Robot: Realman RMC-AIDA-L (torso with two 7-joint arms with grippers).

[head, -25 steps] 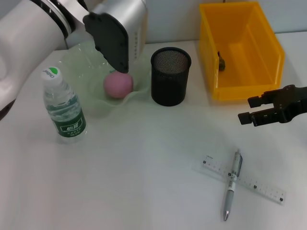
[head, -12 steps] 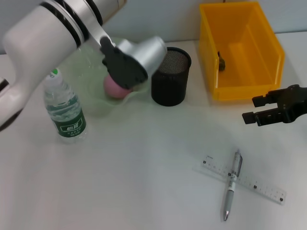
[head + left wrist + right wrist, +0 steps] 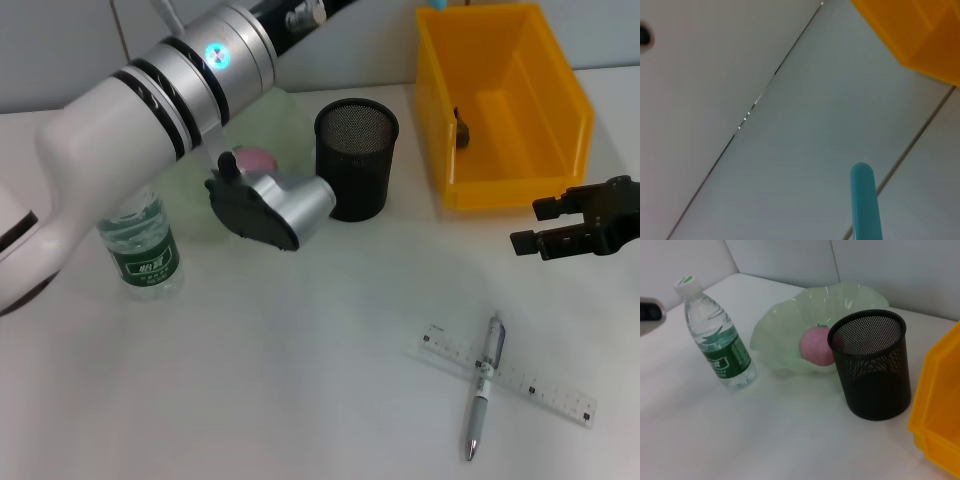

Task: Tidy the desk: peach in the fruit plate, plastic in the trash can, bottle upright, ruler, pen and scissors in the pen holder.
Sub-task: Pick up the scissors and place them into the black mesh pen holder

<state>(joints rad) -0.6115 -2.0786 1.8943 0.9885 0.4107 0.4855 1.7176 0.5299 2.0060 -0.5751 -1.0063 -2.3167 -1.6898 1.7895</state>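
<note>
Peach (image 3: 817, 346) already lies in the pale green fruit plate (image 3: 790, 315), which sits just behind and beside the black mesh pen holder (image 3: 356, 160). Bottle (image 3: 715, 335) stands upright near the plate with its cap on, so that step also looks done. A small dark item (image 3: 461, 127) rests inside the yellow bin (image 3: 545, 140); I cannot tell whether it is the plastic, and I judge the bin to be serving as the trash can.

What remains, as far as the views show, is the stationery. Ruler (image 3: 540, 385) lies flat on the desk toward the near right, and the pen (image 3: 483, 385) lies across it, touching it. The holder looks empty from the right wrist view. No scissors show in any view, so I cannot say where they are.

The left arm (image 3: 140, 110) sweeps across the plate area in the head view, its wrist section low in front of the plate; I cannot tell from the views how its claw stands. The left wrist view shows only a wall, a corner of the bin and a teal tip (image 3: 865, 200). The right gripper (image 3: 527, 225) hovers just in front of the bin, well apart from the pen, its 2 fingers apart and holding nothing.

The bottle carries a green label (image 3: 725, 357) with white characters too small to read, and its cap (image 3: 688, 284) is white with a green mark. The ruler shows tick marks but no legible numbers.
</note>
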